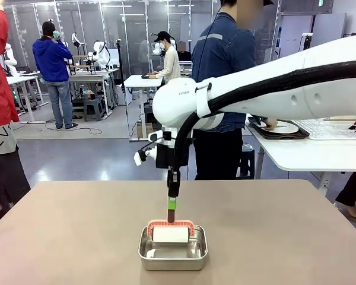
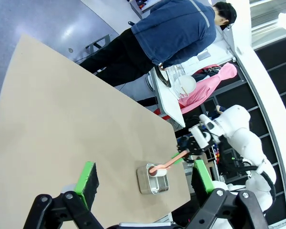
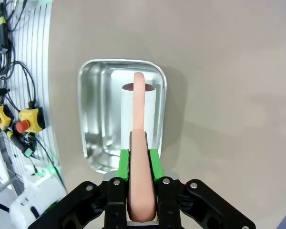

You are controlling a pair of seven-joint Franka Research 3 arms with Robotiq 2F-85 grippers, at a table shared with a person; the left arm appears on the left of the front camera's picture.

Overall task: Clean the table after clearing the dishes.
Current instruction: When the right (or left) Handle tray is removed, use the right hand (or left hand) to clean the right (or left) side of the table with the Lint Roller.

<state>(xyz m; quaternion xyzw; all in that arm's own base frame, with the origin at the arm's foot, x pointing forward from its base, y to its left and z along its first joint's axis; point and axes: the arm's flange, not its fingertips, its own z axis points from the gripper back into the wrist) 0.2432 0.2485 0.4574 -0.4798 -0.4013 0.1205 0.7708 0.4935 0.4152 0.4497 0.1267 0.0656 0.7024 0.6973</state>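
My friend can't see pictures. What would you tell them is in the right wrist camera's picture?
The right gripper is shut on the pink handle of a roller, whose white roll is being lifted out of a small steel pan on the beige table. Yellow button boxes sit beyond the table's edge.

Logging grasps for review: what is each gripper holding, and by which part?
Right gripper: the lint roller, by its pink handle, roll being lifted out of the steel pan. Left gripper: open, holding nothing.
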